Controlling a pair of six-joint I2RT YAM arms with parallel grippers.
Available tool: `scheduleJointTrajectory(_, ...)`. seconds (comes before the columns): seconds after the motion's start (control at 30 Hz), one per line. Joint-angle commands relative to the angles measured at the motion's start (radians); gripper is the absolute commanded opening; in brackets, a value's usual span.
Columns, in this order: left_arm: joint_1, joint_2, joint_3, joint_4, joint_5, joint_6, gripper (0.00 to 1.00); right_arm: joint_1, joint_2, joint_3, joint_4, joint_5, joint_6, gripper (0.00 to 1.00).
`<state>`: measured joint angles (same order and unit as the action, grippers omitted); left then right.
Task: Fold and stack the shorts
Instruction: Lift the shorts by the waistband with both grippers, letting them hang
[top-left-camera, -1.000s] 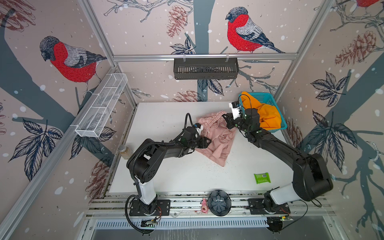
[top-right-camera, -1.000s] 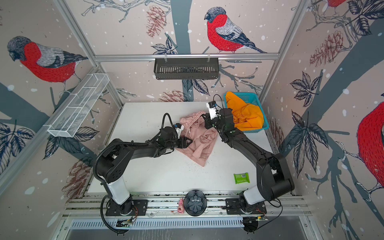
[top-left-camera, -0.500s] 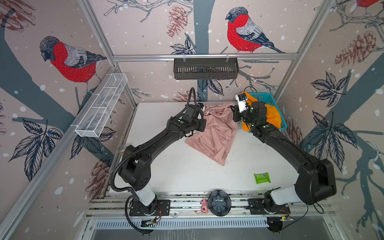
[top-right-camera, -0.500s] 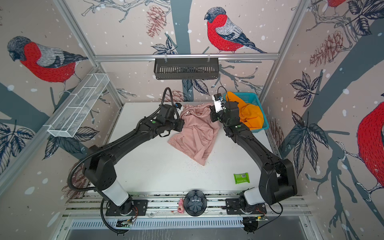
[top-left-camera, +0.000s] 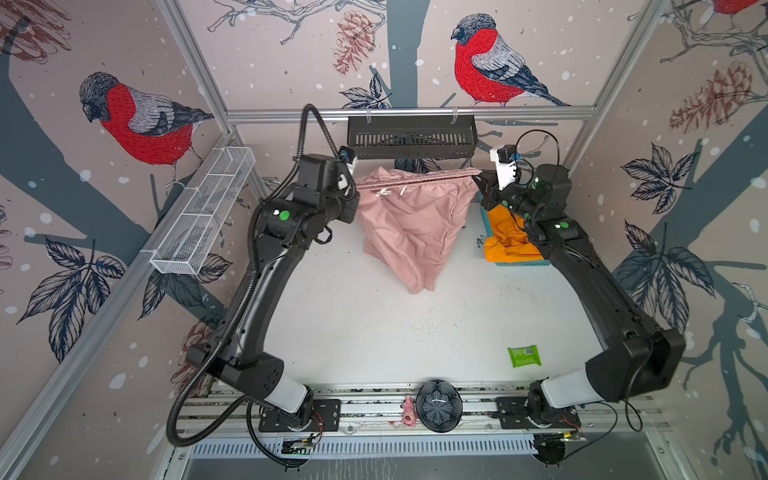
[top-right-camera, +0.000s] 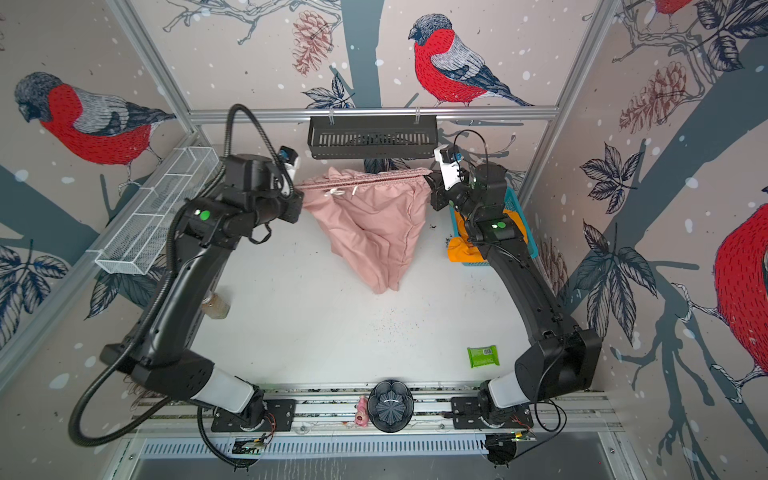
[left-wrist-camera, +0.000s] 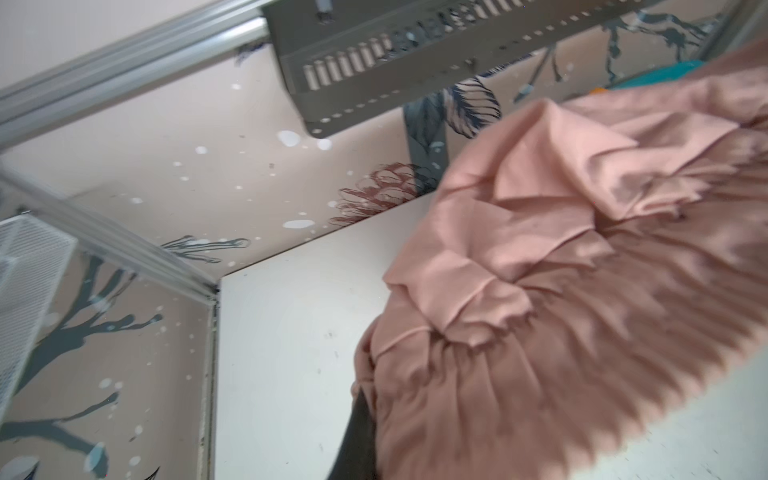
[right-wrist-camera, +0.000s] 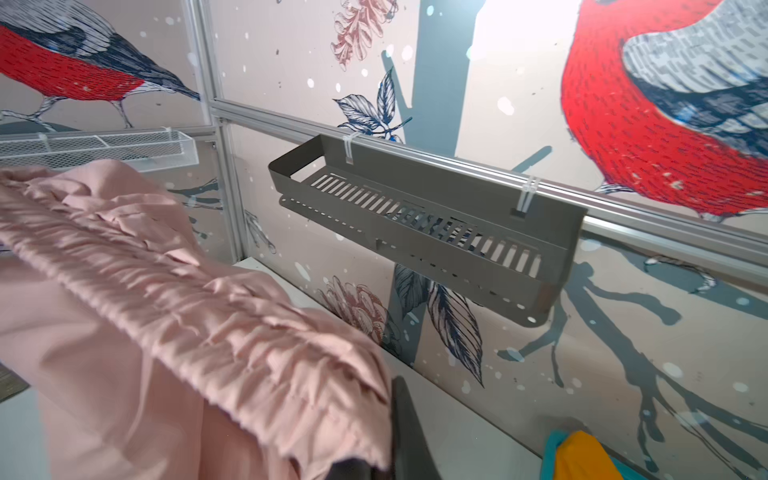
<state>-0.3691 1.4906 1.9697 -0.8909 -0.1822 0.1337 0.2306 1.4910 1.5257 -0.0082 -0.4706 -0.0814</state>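
Just below the black slotted metal shelf (top-left-camera: 411, 137), toward its left end, the left claw (top-left-camera: 355, 190) is pressed together on one end of the gathered waistband of the dusty pink thin fabric shorts (top-left-camera: 415, 232). The waistband stretches taut under that shelf, and the legs hang toward the white tabletop (top-left-camera: 353, 324). Below the shelf's right end, the right claw (top-left-camera: 478, 182) pinches the waistband's other end. Further right of the shelf, the bright orange shorts (top-left-camera: 509, 239) lie bunched in a teal plastic basket (top-left-camera: 521, 263).

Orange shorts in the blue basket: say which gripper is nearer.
Right. The right gripper, shut on the pink shorts at one waistband end, is raised by the far corner of the blue basket holding the orange shorts. The left gripper grips the opposite waistband end, across the pink shorts.
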Motion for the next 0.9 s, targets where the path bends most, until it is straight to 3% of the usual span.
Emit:
scheduleJointTrajectory(0.0,0.058,-0.100,-0.091,0.118,-0.016,0.022,0.00,-0.010,-0.002,0.062,-0.092,0.014,-0.001,0.00)
scheduleJointTrajectory(0.13,0.058,-0.228,-0.180,0.150,0.297,0.027,0.00,0.002,-0.133,0.000,-0.019,-0.064,0.062,0.00)
scheduleJointTrajectory(0.2,0.057,-0.284,-0.238,0.154,0.392,0.025,0.00,0.015,-0.207,-0.053,0.011,-0.062,0.080,0.00)
scheduleJointTrajectory(0.27,0.057,-0.311,-0.276,0.135,0.384,0.031,0.00,0.035,-0.233,-0.084,-0.001,-0.053,0.069,0.00)
scheduleJointTrajectory(0.43,0.057,-0.283,-0.251,0.046,0.158,0.033,0.00,0.049,-0.250,-0.045,-0.132,0.000,0.019,0.00)
scheduleJointTrajectory(0.63,0.057,-0.297,-0.113,-0.040,0.275,0.039,0.00,0.074,-0.306,0.076,-0.288,-0.092,0.022,0.00)
scheduleJointTrajectory(0.77,0.057,-0.271,0.054,-0.207,0.255,-0.031,0.00,0.110,-0.374,0.086,-0.345,-0.069,0.040,0.00)
scheduleJointTrajectory(0.87,0.056,-0.309,0.049,-0.215,0.257,-0.055,0.00,0.135,-0.426,0.053,-0.326,-0.062,0.057,0.00)
